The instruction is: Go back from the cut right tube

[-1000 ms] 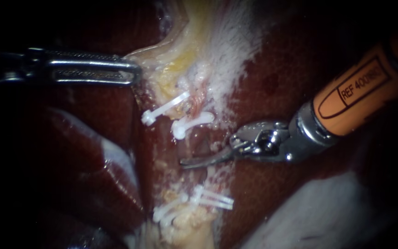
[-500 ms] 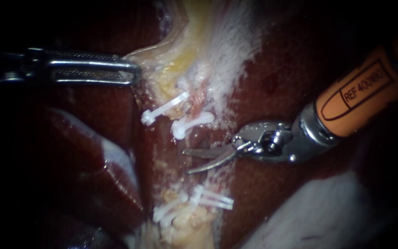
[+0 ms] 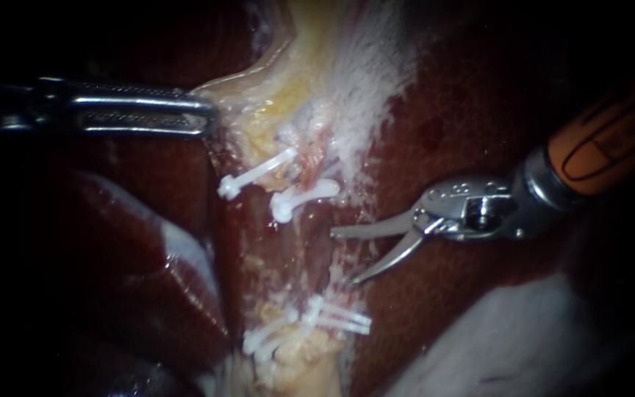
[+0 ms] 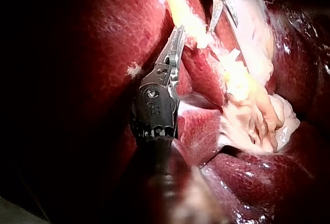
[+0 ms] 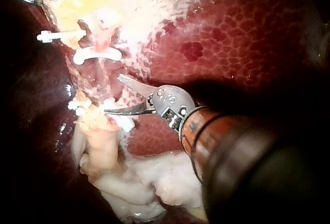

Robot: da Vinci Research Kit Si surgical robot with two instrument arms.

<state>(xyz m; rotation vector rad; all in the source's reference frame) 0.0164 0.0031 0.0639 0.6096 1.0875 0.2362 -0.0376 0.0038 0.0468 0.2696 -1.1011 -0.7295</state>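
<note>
Endoscope view has the right instrument nearest the lens. It is an orange-sleeved shaft with a silver metal wrist, entering from the right and ending in two thin curved steel blades. The blades stand spread in a clear V with nothing between them, so this instrument is released and grips nothing.

Just beyond the blade tips lies the cut right tube, a dark reddish strand running down pale, wet tissue. It is ahead of the blades and near the upper tip, not between them. Whether that tip touches the tissue cannot be told. The tube's gap lies between the upper white plastic clips and the lower white plastic clips. The lower blade tip points toward the lower set, and the right wrist view shows that tip close to those clips.

Farther back, the left instrument enters from the left with long silver slotted jaws. They lie together, clamped on the edge of a pale yellow tissue fold, and the left wrist view shows the same grip. Well apart from both instruments' tips, the dark red mottled liver fills the background.
</note>
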